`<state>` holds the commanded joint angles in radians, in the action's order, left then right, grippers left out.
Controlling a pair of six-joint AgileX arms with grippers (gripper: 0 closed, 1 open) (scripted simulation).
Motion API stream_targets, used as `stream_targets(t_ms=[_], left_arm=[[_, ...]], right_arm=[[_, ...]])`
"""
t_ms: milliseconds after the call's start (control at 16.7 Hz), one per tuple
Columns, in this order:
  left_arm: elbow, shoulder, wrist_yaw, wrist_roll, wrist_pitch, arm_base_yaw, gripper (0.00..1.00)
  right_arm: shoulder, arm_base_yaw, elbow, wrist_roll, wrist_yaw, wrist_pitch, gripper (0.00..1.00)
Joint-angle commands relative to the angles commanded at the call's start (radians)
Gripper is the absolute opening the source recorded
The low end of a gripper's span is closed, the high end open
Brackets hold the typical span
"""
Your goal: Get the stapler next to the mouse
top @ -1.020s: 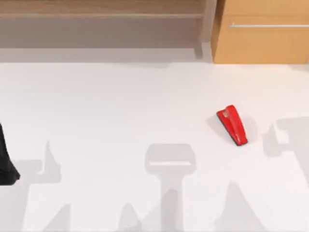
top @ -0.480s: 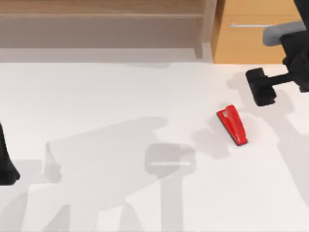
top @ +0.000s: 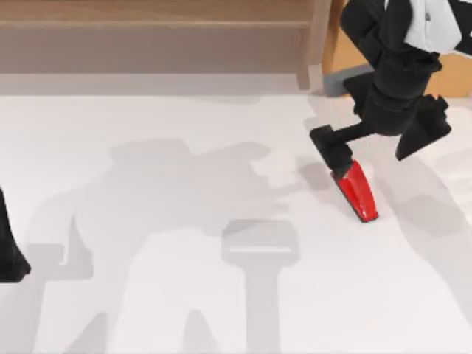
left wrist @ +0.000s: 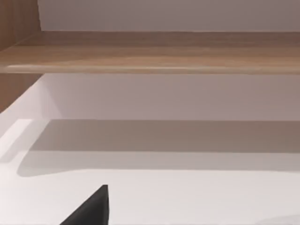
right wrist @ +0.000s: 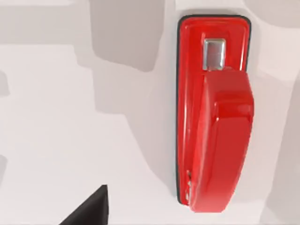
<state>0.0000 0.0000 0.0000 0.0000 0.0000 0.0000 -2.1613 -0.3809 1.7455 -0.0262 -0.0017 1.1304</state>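
Right gripper (top: 341, 164) over far end of one glossy red wedge-shaped stapler (top: 359, 193), finger state indiscernible, smooth white desk (top: 184, 295), right half, left gripper (top: 11, 258) parked at left edge.

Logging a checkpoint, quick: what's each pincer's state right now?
Left pincer: parked at the table's left edge, cannot be told.
Right pincer: over the red stapler, cannot be told.
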Motion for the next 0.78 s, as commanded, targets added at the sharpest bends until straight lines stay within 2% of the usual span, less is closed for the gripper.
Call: stream_targets(t_ms=[480, 780], left_arm=[[0.0, 0.0, 0.0, 0.0, 0.0, 0.0, 1.0], [0.0, 0.0, 0.0, 0.0, 0.0, 0.0, 1.0]], right_arm=[[-0.041, -0.003, 0.031, 0.001, 0.002, 0.015, 1.0], [-0.079, -0.008, -0.055, -0.001, 0.002, -0.122, 1.0]])
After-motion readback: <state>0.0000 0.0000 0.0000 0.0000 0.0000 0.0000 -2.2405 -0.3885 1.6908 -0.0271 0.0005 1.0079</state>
